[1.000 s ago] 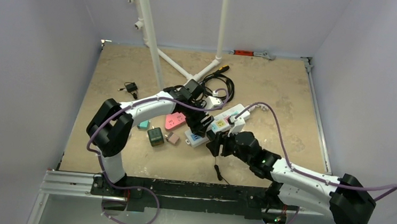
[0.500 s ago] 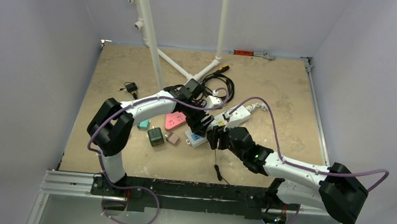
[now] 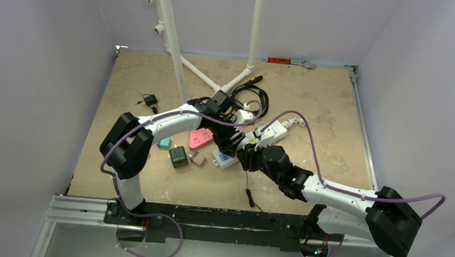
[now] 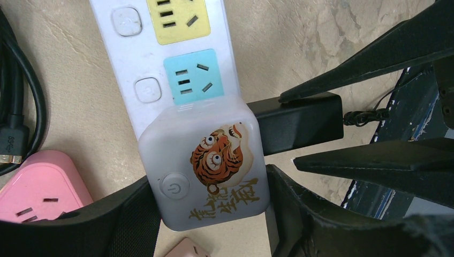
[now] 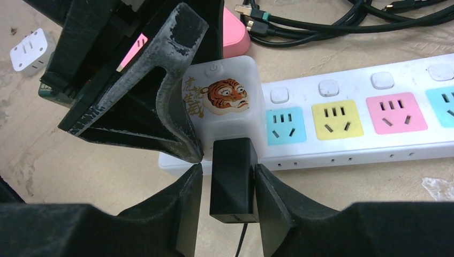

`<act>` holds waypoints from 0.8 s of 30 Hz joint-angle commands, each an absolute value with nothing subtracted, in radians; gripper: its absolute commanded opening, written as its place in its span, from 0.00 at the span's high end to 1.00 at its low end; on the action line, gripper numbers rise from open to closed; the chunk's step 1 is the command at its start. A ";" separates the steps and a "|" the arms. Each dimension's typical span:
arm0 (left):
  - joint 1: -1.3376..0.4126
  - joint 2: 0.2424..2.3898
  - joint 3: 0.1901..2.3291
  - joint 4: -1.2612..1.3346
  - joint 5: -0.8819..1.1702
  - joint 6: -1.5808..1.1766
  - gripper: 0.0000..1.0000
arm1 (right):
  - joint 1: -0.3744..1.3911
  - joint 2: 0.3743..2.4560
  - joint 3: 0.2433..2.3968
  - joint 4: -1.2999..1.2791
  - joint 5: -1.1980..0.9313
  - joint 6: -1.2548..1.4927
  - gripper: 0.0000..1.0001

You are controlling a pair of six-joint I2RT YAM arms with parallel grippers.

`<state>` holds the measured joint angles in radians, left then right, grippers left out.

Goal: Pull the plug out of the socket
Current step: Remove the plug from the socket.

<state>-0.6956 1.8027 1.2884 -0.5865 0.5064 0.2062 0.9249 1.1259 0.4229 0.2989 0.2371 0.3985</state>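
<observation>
A white cube socket (image 4: 209, 160) with a tiger picture sits on the end of a white power strip (image 4: 160, 53). A black plug (image 5: 233, 176) sticks out of the cube's side, and its thin cable trails toward the table's near edge (image 3: 247, 182). My left gripper (image 4: 209, 179) is shut on the cube (image 5: 225, 107), one finger on each side. My right gripper (image 5: 227, 170) straddles the plug (image 4: 297, 120). Its right finger touches the plug, and a thin gap shows on the left. In the top view both grippers meet at the strip's end (image 3: 239, 146).
A pink adapter (image 3: 200, 138), a dark green cube (image 3: 178, 156), a small brown block (image 3: 198, 158) and a teal piece (image 3: 164, 142) lie left of the strip. Black cables (image 3: 252, 97) coil behind it. White frame poles (image 3: 171, 38) stand at the back. A white adapter (image 5: 29, 51) lies nearby.
My right arm moved left to the cube and its jaws narrowed around the black plug. The left gripper and the cube have not moved.
</observation>
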 commanded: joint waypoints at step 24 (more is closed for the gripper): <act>-0.677 1.767 1.313 -0.620 0.554 0.219 1.00 | 0.982 1.134 0.454 0.308 0.337 0.420 0.55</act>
<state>-0.6872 1.8023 1.2884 -0.5896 0.5148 0.2062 0.9699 1.1389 0.4232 0.2981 0.2955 0.4080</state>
